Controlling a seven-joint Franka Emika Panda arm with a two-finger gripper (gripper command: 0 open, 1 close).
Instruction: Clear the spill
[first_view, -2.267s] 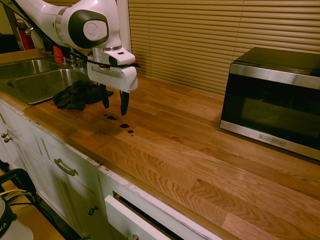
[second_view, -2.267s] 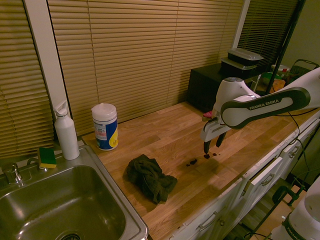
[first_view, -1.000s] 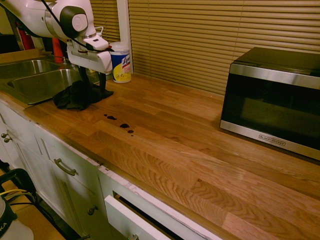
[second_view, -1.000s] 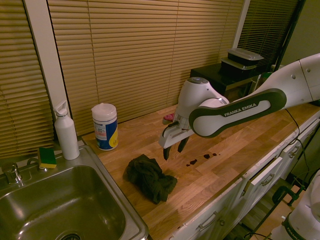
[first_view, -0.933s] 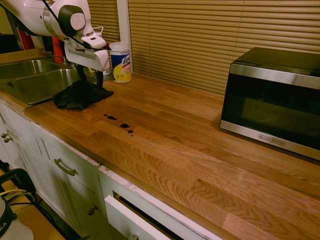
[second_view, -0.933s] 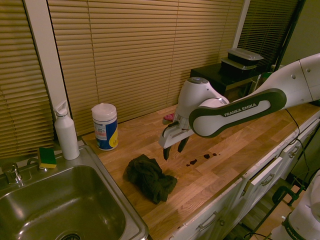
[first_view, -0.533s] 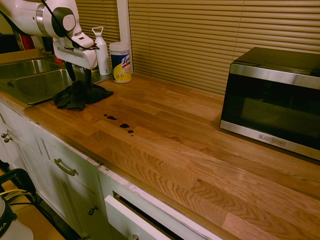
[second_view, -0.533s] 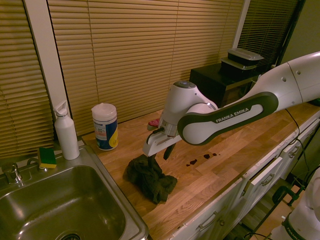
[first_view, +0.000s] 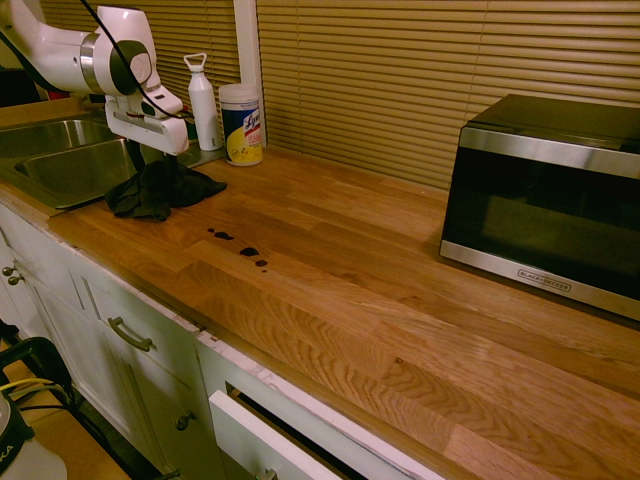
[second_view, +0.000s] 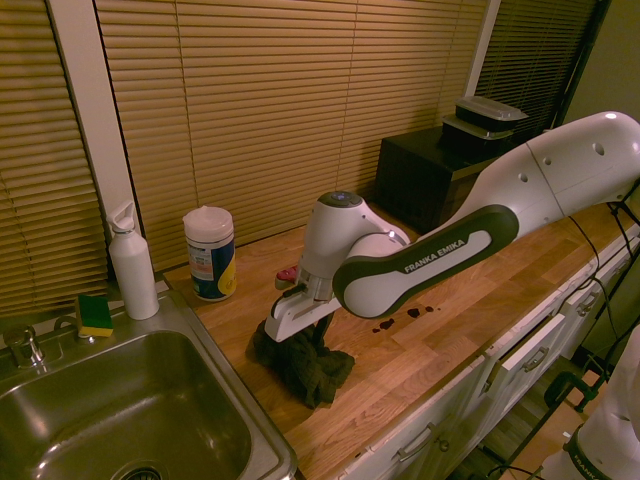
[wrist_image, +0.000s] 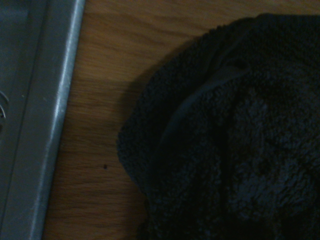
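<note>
Gripper (first_view: 152, 172) open – prob. touching cloth (first_view: 160, 191)

The arm (second_view: 565, 165) is glossy white, with smooth, rounded shells. Above the gripper (first_view: 154, 170), a long link bears a dark band (second_view: 490, 222) around a pale inlay printed FRANKA EMIKA (second_view: 436, 256) in dark capitals. Directly over the gripper, the wrist (second_view: 335, 235) is capped by a grey-blue disc (second_view: 340, 199). Farther up from the gripper, small round recesses (second_view: 599, 149), perhaps screw holes, dot the shell. The gripper has a blocky white body and slim black fingers (first_view: 135, 155).
</note>
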